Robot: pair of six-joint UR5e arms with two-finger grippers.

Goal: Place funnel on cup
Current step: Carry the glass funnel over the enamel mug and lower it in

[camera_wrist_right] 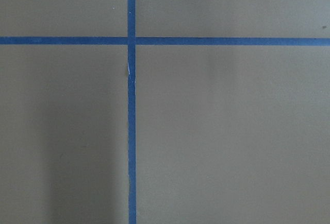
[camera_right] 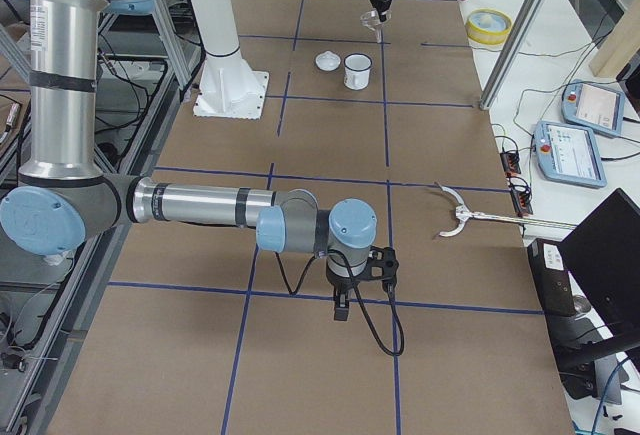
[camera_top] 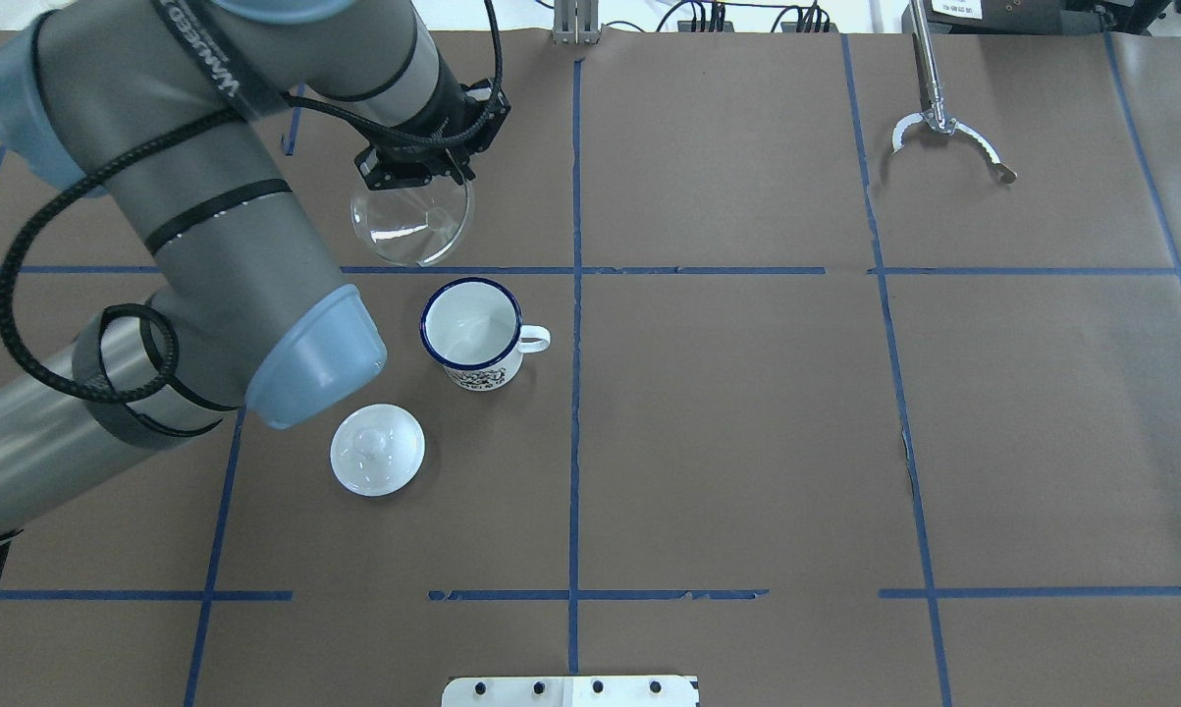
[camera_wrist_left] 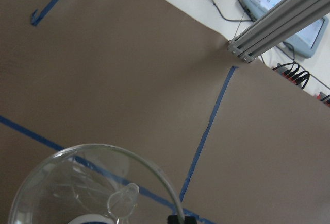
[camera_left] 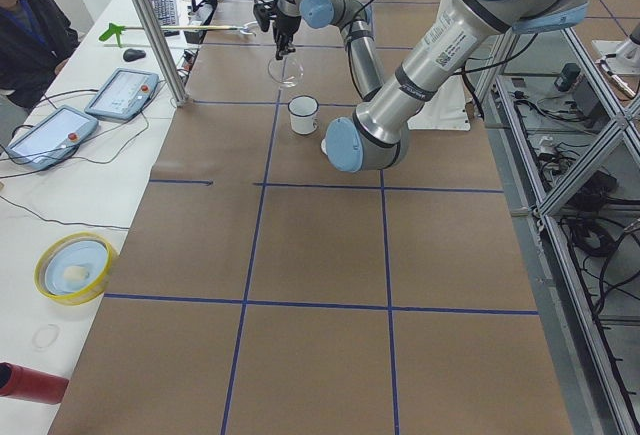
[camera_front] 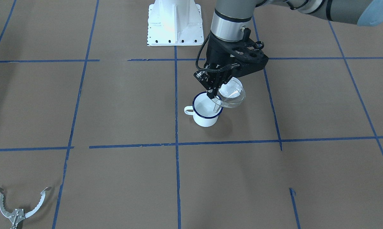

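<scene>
Writing first: the left arm (camera_top: 207, 196) has white lettering on its sleeve, too angled to read, and the cup (camera_top: 472, 329) has a dark print low on its side that's just a blur. The funnel (camera_top: 411, 221) is clear plastic with a wide cone and a stubby spout. The left gripper (camera_front: 214, 94) pinches it at the rim, up off the table (camera_top: 747, 442) and tilted, just past the cup's far side. Right gripper (camera_right: 340, 307) – can't tell if it's open or closed.

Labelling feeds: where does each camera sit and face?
Front: across brown table, facing robot; left gripper holding clear plastic funnel.
Overhead: behind robot, downward; left arm, white blue-rimmed enamel mug.
Left side: table's end; left arm near.
Right side: opposite end; right arm near.
Left wrist: onto funnel.
Right wrist: table only.
Front, overhead share mug.
</scene>
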